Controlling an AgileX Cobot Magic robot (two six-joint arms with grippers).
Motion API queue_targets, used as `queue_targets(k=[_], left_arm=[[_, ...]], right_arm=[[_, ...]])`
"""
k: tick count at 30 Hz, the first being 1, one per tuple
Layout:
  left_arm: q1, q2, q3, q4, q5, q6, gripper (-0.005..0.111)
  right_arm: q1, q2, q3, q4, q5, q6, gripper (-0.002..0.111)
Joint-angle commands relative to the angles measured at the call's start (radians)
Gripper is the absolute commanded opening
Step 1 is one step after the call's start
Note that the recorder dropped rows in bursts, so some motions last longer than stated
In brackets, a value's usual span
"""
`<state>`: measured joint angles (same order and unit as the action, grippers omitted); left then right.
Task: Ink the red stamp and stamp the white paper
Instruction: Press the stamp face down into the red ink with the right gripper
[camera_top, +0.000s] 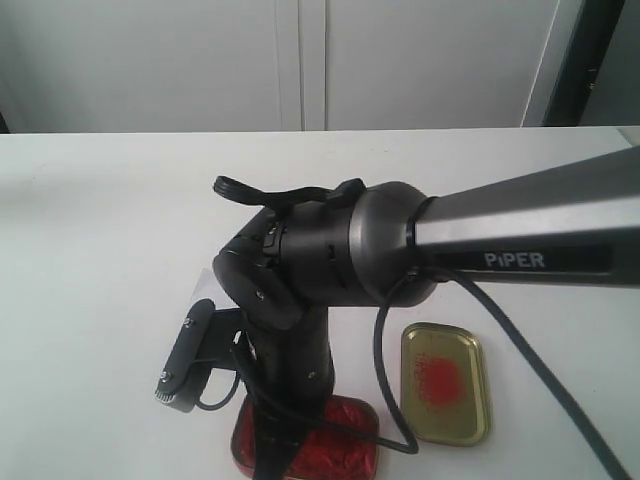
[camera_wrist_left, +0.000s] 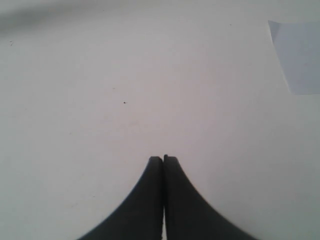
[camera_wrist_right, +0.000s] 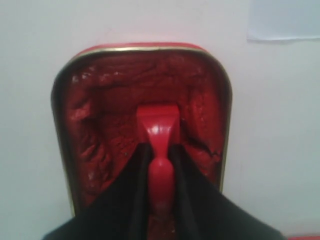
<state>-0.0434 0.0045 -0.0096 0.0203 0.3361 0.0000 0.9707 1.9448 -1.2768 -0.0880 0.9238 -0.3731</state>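
My right gripper (camera_wrist_right: 160, 150) is shut on the knobbed handle of the red stamp (camera_wrist_right: 159, 125). The stamp's square base is down in the lumpy red paste of the ink tin (camera_wrist_right: 92, 125). In the exterior view the right arm reaches in from the right and points down into that tin (camera_top: 345, 440) at the front edge, hiding the stamp. The white paper (camera_wrist_right: 285, 20) lies just beyond the tin; a corner of it (camera_wrist_left: 299, 57) shows in the left wrist view. My left gripper (camera_wrist_left: 163, 159) is shut on nothing, above bare table.
The gold tin lid (camera_top: 445, 385), smeared red inside, lies to the right of the ink tin. The right arm's black cable (camera_top: 385, 400) loops down between the tin and the lid. The white table (camera_top: 110, 220) runs back to a pale wall.
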Motion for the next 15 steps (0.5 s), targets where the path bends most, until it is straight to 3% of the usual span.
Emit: queue_targets(k=[1, 15], left_arm=[[0.0, -0.005, 0.01, 0.004, 0.017, 0.0, 0.0], [0.0, -0.005, 0.01, 0.004, 0.017, 0.0, 0.0]], right_arm=[[-0.006, -0.044, 0.012, -0.02, 0.028, 0.023, 0.0], [-0.008, -0.132, 0.012, 0.001, -0.015, 0.094, 0.0]])
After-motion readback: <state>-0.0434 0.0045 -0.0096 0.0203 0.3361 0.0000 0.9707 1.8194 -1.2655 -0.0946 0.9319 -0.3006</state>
